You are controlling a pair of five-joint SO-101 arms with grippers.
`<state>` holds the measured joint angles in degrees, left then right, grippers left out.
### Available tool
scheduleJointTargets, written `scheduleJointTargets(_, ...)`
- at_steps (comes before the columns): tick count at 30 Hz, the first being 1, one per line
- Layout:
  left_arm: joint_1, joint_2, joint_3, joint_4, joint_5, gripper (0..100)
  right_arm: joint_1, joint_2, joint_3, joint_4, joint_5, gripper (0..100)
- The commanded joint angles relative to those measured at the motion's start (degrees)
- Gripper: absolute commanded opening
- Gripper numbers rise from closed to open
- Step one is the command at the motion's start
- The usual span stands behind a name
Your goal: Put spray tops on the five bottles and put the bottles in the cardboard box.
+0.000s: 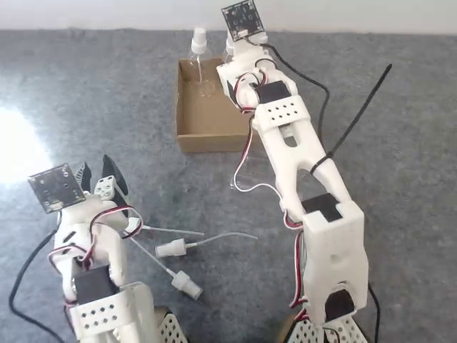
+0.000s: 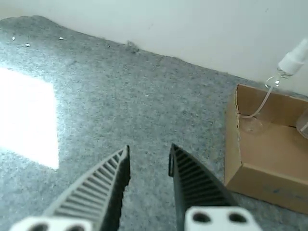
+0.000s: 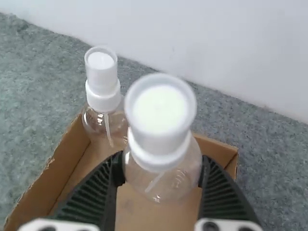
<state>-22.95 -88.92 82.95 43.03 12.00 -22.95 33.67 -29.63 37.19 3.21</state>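
Bright, even light; blown-out glare patch on grey carpet (image 1: 93,100); shadows faint, soft.

Looking down from above, the right arm (image 1: 285,121) covers the right side of the cardboard box (image 1: 187,107) and most of the held bottle (image 3: 161,168) clamped in its tool (image 3: 160,162). At that wrist, the held bottle's base is hidden between the fingers. In the left wrist view, the box and the standing bottle's (image 2: 275,83) spray top (image 2: 294,58) are cut off at the edge.
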Motion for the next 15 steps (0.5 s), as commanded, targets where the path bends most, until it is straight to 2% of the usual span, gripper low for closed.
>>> scheduleJointTargets(1, -0.35, -0.26, -0.4, -1.49, -0.09, 12, 1.89, 1.98, -9.32, -0.48, -6.07, 10.2)
scheduleJointTargets(12, -0.35, -0.26, -0.4, -1.49, -0.18, 12, 1.98, 11.21, -17.58, -0.48, -6.51, 10.2)
scheduleJointTargets(15, -0.26, -0.26, -0.31, -1.41, -2.46, 12, 1.98, 12.7, -19.52, -0.48, -6.51, 10.2)
